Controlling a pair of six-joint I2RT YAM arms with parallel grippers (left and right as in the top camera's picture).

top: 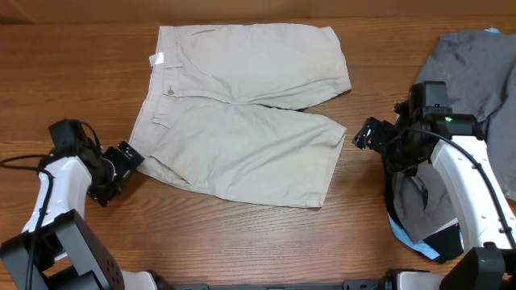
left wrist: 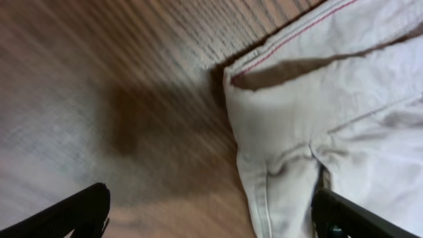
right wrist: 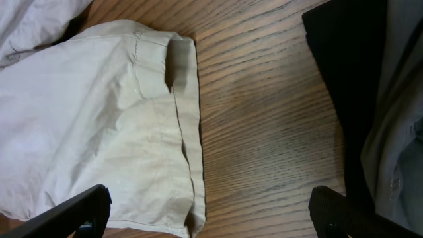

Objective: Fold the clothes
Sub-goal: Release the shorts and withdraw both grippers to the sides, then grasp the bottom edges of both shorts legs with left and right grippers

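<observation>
The clothes, a pair of beige shorts [top: 242, 121], lie spread flat on the wooden table, waistband to the left and legs to the right. My left gripper [top: 129, 159] is open at the waistband's near corner. In the left wrist view the left gripper [left wrist: 211, 221] straddles the waistband edge of the shorts [left wrist: 317, 99], one finger over bare wood. My right gripper [top: 364, 135] is open just right of the nearer leg's hem. In the right wrist view the right gripper [right wrist: 208, 215] spans the hem of the shorts [right wrist: 99, 119] and bare wood, holding nothing.
A pile of grey clothes [top: 468, 72] lies at the right edge, beside and under the right arm, with a blue piece [top: 411, 242] showing lower down. Dark and grey cloth [right wrist: 370, 99] fills the right side of the right wrist view.
</observation>
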